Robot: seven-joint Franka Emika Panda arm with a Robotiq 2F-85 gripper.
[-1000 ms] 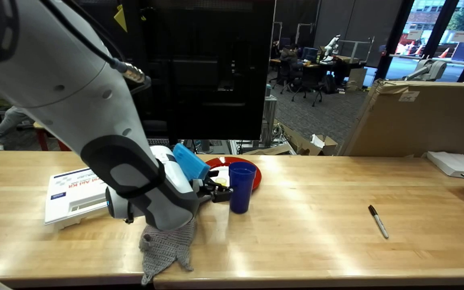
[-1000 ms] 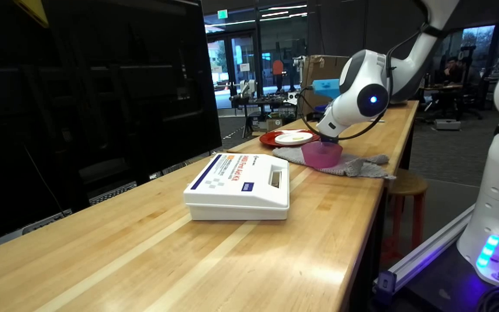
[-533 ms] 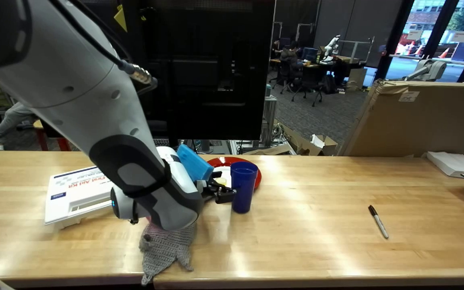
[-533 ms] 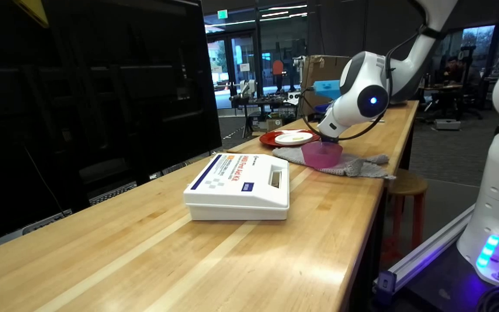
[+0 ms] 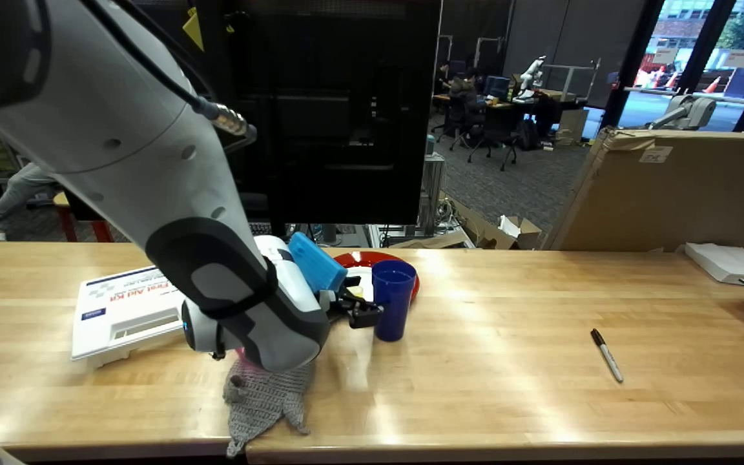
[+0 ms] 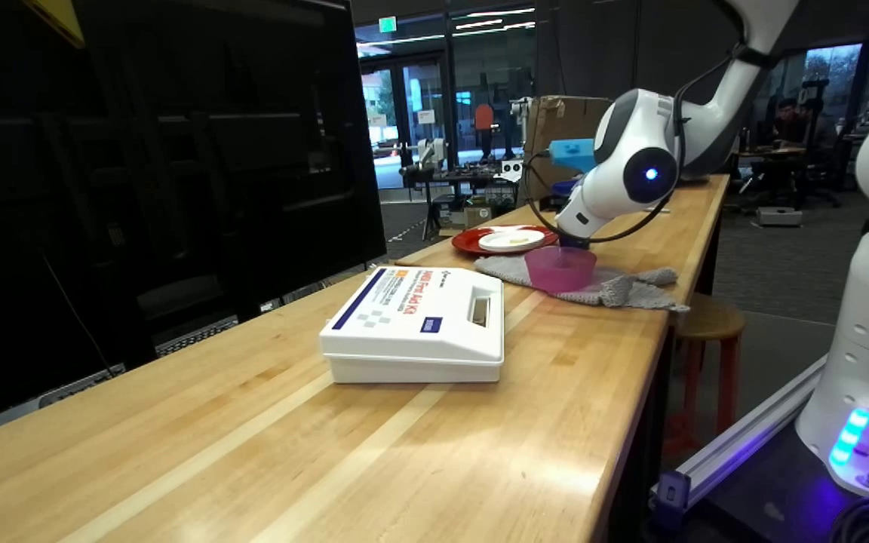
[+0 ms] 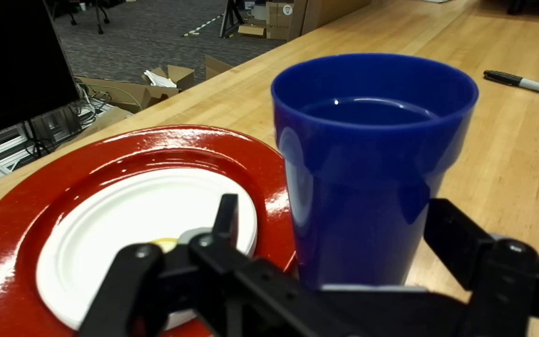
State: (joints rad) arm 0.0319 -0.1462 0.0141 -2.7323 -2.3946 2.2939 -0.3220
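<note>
One blue cup [image 5: 394, 305] shifted slightly; spread pincer [image 5: 365, 299] advanced too.

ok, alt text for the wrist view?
An upright blue cup stands on a wooden table, seen between the jaws of the open black gripper; contact is unclear. Left in the picture, a white plate bearing something yellow, partly hidden, lies on a larger red plate. A black-capped marker lies at upper right.
</note>
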